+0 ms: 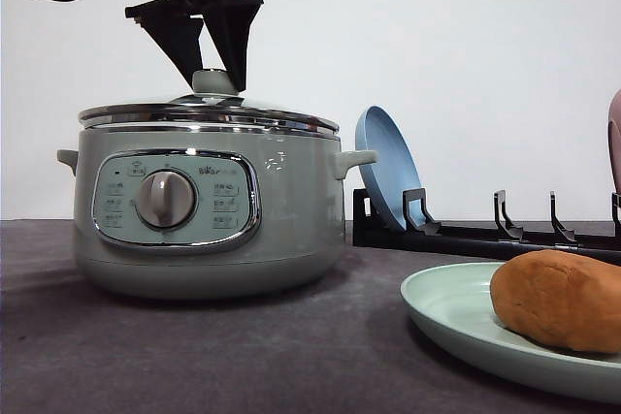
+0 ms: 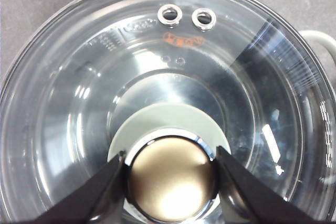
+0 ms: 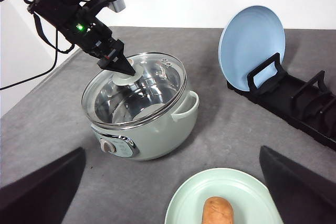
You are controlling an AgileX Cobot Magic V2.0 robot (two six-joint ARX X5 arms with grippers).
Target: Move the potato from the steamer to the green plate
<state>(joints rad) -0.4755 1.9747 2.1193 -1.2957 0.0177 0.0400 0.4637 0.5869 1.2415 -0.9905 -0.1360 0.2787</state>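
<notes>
Your left gripper (image 1: 215, 79) has its jaws closed on the lid knob (image 2: 172, 178) of the steamer (image 1: 206, 203). The potato (image 1: 560, 299) lies on the green plate (image 1: 454, 317). Your right gripper's (image 3: 170, 192) jaws stand wide apart above the surface (image 1: 243, 351).

Potato (image 1: 561, 300) and green plate (image 1: 456, 322) cut by frame edge — right pincer fingertips out of frame.

- steamer (image 1: 204, 210): smooth satin body, chrome rim, glossy glass lid (image 3: 139, 85)
- potato (image 1: 558, 300): matt, slightly rough skin
- green plate (image 1: 456, 322): smooth, matt
- table (image 1: 194, 356): grey cloth-like surface
</notes>
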